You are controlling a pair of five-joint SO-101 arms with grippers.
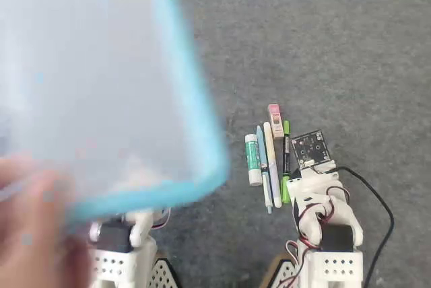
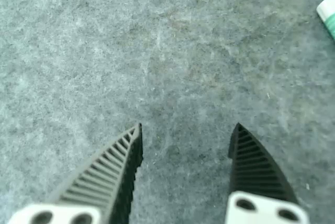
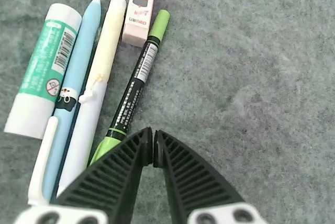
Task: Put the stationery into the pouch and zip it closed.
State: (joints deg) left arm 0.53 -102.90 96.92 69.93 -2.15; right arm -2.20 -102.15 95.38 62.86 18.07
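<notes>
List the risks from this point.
The green marker lies close beside the cream pen, so the shut right end effector may drag both once it grips. The pouch, in a person's hand, hides much of the high view; the open left end effector could miss it.

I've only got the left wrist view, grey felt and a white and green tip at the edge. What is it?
Observer: A white glue stick with a green label, lying beside a light blue pen.
Operator: Where's the pouch?
Observer: A blurred translucent pouch with a turquoise edge is in a person's hand, near the high camera.
Operator: And the other arm?
Observer: The right end effector is shut, by one end of the green marker pen.
</notes>
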